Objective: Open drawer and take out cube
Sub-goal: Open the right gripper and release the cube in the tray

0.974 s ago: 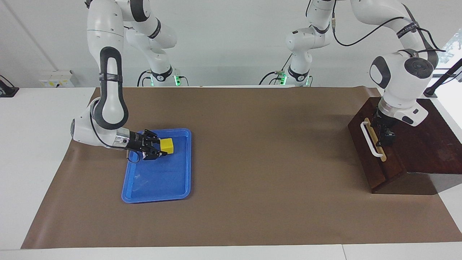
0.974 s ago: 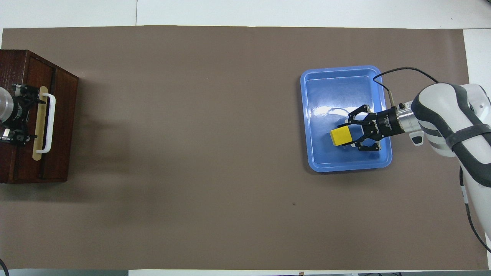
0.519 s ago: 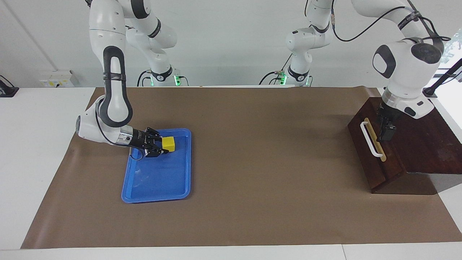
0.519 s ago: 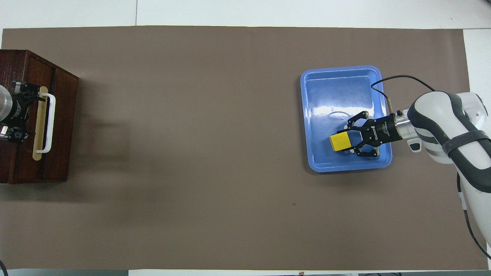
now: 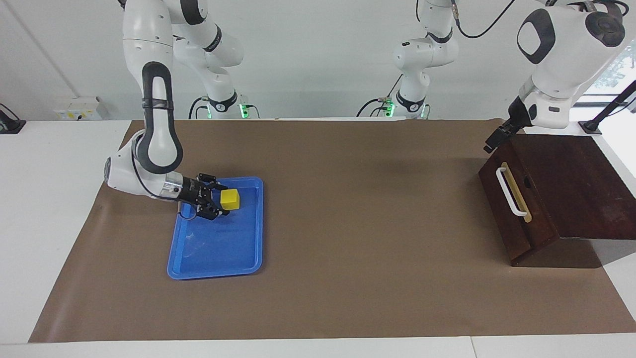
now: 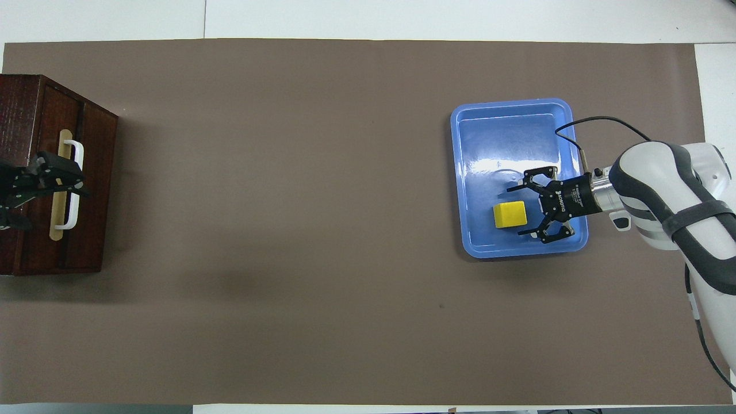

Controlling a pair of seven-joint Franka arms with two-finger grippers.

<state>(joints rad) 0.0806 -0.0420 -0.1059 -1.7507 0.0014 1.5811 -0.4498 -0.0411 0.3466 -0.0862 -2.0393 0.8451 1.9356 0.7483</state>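
Note:
The yellow cube (image 5: 230, 199) rests on the floor of the blue tray (image 5: 213, 258), at the tray's end nearer to the robots; it also shows in the overhead view (image 6: 510, 215). My right gripper (image 5: 219, 199) is open low in the tray, its fingertips either side of the cube with gaps showing (image 6: 515, 211). The drawer (image 5: 507, 209) in the dark wooden cabinet is pushed in, its white handle (image 5: 511, 191) facing the table's middle. My left gripper (image 5: 493, 140) hangs in the air over the drawer's handle (image 6: 73, 184).
The brown mat (image 5: 357, 219) covers the table. The wooden cabinet (image 5: 571, 184) stands at the left arm's end and the blue tray (image 6: 512, 115) at the right arm's end, with bare mat between them.
My right gripper opened and let the cube go. My left gripper rose from the drawer's handle and turned to point almost straight down above the cabinet.

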